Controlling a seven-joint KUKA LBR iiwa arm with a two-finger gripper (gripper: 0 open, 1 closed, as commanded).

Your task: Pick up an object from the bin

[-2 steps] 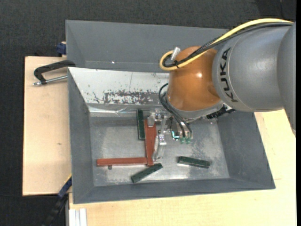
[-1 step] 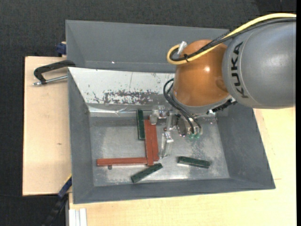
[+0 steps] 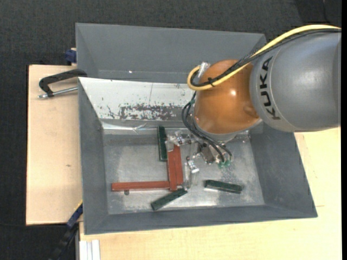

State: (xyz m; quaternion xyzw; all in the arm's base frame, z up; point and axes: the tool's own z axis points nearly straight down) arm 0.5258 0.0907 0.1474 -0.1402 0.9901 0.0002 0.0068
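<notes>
Hanging low over the middle of the bin (image 3: 90, 161), the gripper (image 3: 196, 158) sits just right of a red-brown bar (image 3: 174, 168). A dark green bar (image 3: 162, 143) lies near, up-left. Whether it is open cannot be told.

My tool (image 3: 194, 160) hangs low over the floor of the grey bin (image 3: 92, 161), under my orange wrist cover (image 3: 222, 104). It sits just beside the upright leg of a red L-shaped piece (image 3: 174, 171). 3 dark green bars lie near: the back bar (image 3: 161, 142), the front bar (image 3: 169, 199) and the right bar (image 3: 223, 186).
</notes>
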